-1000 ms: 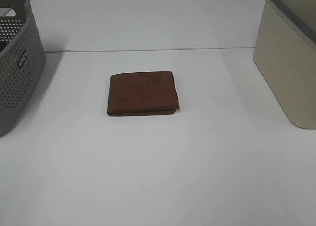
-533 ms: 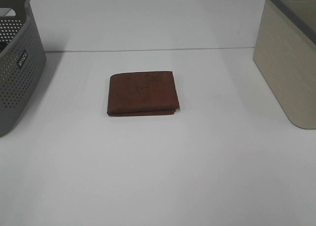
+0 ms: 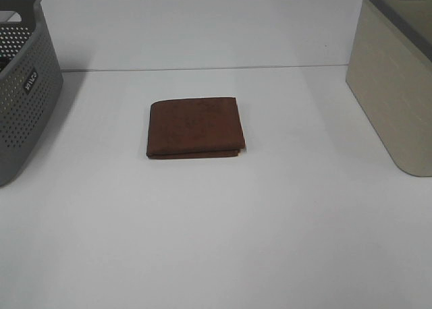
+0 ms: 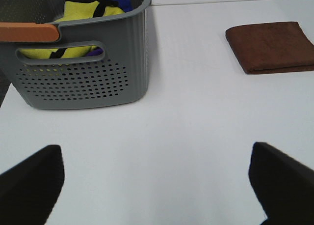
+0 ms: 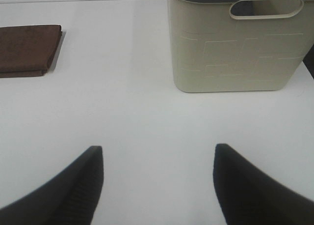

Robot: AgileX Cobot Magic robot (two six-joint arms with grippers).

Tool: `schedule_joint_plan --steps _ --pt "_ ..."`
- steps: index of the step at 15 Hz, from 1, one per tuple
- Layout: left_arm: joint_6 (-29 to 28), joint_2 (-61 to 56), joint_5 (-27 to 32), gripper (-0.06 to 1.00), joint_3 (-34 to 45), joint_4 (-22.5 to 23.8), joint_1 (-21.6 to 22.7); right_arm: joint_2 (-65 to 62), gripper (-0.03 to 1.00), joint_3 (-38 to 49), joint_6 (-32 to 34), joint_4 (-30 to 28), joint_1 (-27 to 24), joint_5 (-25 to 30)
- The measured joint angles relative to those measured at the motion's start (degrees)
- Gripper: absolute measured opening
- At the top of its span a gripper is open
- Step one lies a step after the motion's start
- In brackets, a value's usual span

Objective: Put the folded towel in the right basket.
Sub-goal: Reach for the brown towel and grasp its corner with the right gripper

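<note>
A brown folded towel (image 3: 194,127) lies flat at the middle of the white table; it also shows in the left wrist view (image 4: 271,45) and the right wrist view (image 5: 28,49). The beige right basket (image 3: 398,79) stands at the table's right edge, also in the right wrist view (image 5: 235,43). Neither gripper shows in the exterior view. My left gripper (image 4: 157,185) is open and empty, well short of the towel. My right gripper (image 5: 157,185) is open and empty, with the beige basket ahead and the towel off to one side.
A grey perforated basket (image 3: 20,86) stands at the table's left edge; the left wrist view shows yellow and blue cloth (image 4: 81,18) inside it. The white table (image 3: 216,241) stretches wide between the two baskets.
</note>
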Motion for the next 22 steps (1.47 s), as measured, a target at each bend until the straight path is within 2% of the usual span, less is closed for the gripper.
schedule_joint_plan --steps 22 --pt "0.00 0.00 0.00 0.97 0.00 0.00 0.00 0.00 0.62 0.00 0.00 0.00 0.00 0.00"
